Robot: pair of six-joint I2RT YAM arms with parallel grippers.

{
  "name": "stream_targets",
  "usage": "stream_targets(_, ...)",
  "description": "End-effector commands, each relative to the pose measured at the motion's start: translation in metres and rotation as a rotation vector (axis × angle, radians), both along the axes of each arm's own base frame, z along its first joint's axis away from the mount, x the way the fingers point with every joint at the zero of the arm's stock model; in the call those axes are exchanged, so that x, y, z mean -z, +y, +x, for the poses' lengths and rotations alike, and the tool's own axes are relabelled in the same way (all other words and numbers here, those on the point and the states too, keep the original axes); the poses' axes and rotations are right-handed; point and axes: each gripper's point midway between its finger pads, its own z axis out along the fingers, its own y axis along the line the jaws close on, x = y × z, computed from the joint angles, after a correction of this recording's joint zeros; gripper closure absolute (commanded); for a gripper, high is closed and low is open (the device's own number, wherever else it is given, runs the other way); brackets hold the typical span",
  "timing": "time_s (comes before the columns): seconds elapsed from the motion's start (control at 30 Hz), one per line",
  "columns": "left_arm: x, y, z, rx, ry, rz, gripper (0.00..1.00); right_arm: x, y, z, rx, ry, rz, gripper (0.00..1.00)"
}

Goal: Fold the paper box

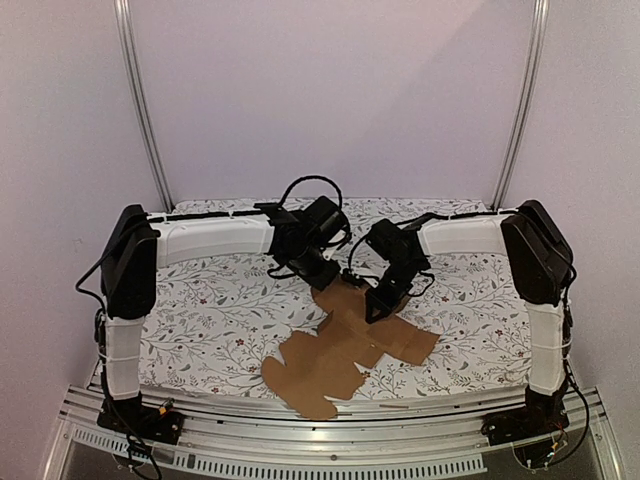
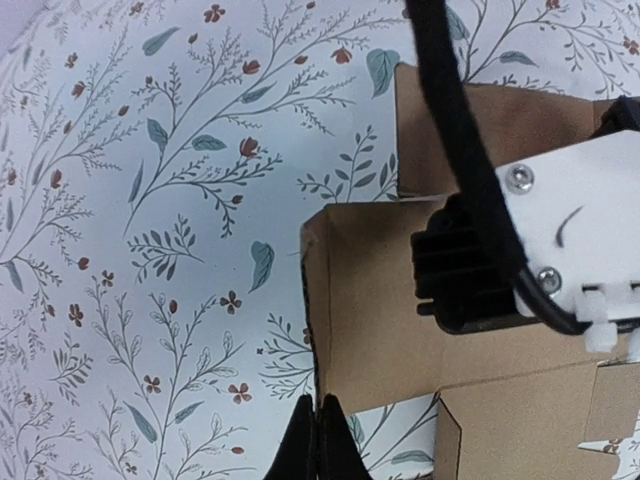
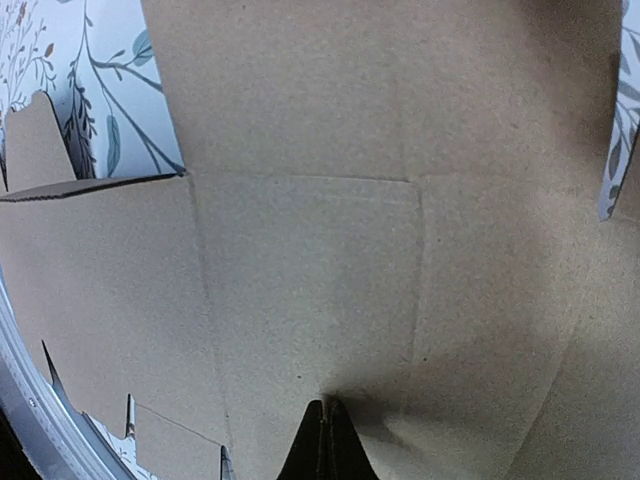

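The paper box (image 1: 340,360) is a flat, cross-shaped sheet of brown cardboard lying on the flowered cloth near the table's front edge. Its far panel (image 2: 380,330) has its left edge tilted up off the cloth. My left gripper (image 1: 324,284) is shut, its tips (image 2: 318,405) pinching that panel's near-left corner. My right gripper (image 1: 374,314) is shut too. Its joined tips (image 3: 327,405) press down on the middle of the sheet (image 3: 300,280), where the cardboard dents slightly. The right gripper's body (image 2: 560,240) hangs over the panel in the left wrist view.
The flowered cloth (image 1: 210,320) covers the table. A metal rail (image 1: 400,405) runs along the front edge, right under the sheet's near flaps. Both forearms reach in from the sides and meet over the sheet. A black cable (image 2: 450,110) crosses the left wrist view.
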Motion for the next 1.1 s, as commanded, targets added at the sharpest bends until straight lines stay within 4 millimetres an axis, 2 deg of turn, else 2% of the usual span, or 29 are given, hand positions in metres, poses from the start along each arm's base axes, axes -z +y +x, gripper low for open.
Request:
stream_targets(0.0,-0.005,-0.004,0.003,0.0,0.015,-0.051,1.0,0.013,-0.003,0.005,0.095,0.079,0.012,1.0)
stream_targets(0.13,-0.021,-0.013,0.001,0.003,0.029,-0.126,1.0,0.036,-0.005,-0.002,0.143,0.176,-0.001,1.0)
stream_targets(0.23,-0.029,-0.022,-0.005,0.009,0.065,-0.191,1.0,0.044,-0.005,-0.004,0.173,0.238,0.014,1.0)
stream_targets(0.4,-0.035,-0.038,-0.021,0.007,0.163,-0.313,1.0,0.051,-0.01,-0.001,0.253,0.32,0.048,1.0)
stream_targets(0.7,-0.055,-0.089,-0.052,0.04,0.316,-0.553,1.0,0.065,-0.019,0.003,0.317,0.39,0.069,1.0)
stream_targets(0.83,-0.053,-0.098,-0.062,0.032,0.347,-0.561,1.0,0.067,-0.022,0.004,0.33,0.406,0.078,1.0)
stream_targets(1.07,-0.036,-0.095,-0.081,0.035,0.391,-0.523,1.0,0.069,-0.032,0.011,0.357,0.411,0.083,1.0)
